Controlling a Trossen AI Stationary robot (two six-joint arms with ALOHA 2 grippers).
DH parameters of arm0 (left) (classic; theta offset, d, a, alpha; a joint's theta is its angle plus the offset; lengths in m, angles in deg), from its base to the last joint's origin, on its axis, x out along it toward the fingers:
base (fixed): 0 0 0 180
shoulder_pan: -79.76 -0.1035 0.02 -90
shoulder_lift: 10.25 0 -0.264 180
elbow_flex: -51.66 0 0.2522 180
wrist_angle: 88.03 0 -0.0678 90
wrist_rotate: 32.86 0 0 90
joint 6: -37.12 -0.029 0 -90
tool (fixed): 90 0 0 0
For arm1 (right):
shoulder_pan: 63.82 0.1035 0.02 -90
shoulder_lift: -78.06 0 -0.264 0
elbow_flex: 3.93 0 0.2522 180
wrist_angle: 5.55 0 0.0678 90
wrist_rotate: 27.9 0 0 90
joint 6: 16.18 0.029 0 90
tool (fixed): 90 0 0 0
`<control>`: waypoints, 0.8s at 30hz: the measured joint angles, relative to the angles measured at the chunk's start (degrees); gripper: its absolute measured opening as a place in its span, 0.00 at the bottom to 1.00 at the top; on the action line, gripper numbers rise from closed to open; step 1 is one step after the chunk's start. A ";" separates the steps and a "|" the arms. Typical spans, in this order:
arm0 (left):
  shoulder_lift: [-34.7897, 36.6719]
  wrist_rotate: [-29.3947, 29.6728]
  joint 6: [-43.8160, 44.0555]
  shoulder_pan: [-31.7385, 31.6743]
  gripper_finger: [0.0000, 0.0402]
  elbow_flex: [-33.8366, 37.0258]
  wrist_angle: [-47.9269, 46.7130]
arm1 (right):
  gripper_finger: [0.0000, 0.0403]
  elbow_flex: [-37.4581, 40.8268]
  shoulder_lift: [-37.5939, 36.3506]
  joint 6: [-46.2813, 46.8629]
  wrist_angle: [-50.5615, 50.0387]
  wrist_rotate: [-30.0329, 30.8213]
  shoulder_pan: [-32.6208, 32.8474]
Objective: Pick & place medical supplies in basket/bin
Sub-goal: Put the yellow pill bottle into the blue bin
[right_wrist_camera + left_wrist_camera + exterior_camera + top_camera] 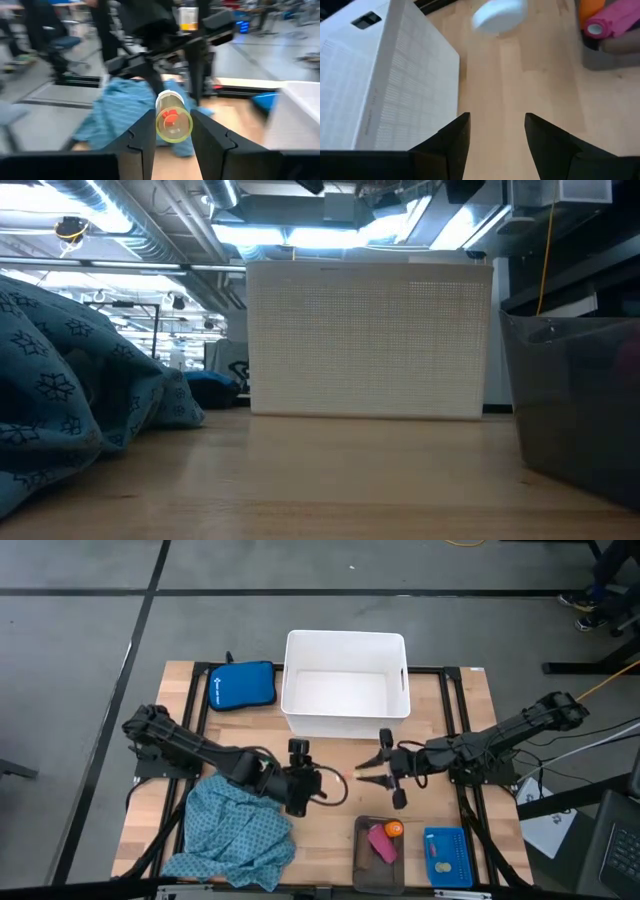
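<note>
The right gripper (172, 131) is clamped on a small clear yellowish pill bottle (174, 122) with a red item inside; it fills the centre of the right wrist view, end-on between the two dark fingers. In the high view this gripper (372, 772) sits mid-frame, just below the white tub (345, 686), facing the left gripper (322, 783) close by. The left gripper's fingers stand apart with nothing between them, bare wood showing through the gap in the left wrist view (495, 135).

The teal snowflake-print cloth (238, 830) lies heaped at the lower left of the high view. At the lower centre, the dark-grey tray (362, 852) holds a pink roll (382, 842) and an orange piece (394, 829); the small blue basket (448, 858) sits just right of it. A royal-blue zip pouch (242, 685) lies to the left of the tub.

The grip looks to be on the round side of the bottle, so it could roll or slip out on the way to the tub. The grippers are nearly nose to nose; a careless swing could knock them together.

The pouch carries a white logo, too small to read. No other writing is legible.
</note>
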 joint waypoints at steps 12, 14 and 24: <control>-0.45 2.62 8.65 6.35 0.46 0.72 0.37 | 0.27 0.00 1.06 18.51 -1.63 -20.31 7.51; -0.61 2.73 10.13 7.44 0.46 0.72 0.47 | 0.27 0.00 2.53 23.96 -1.54 -20.55 9.99; -0.70 4.10 14.18 11.89 0.46 0.72 0.45 | 0.27 0.00 11.48 58.76 -1.77 -21.16 23.17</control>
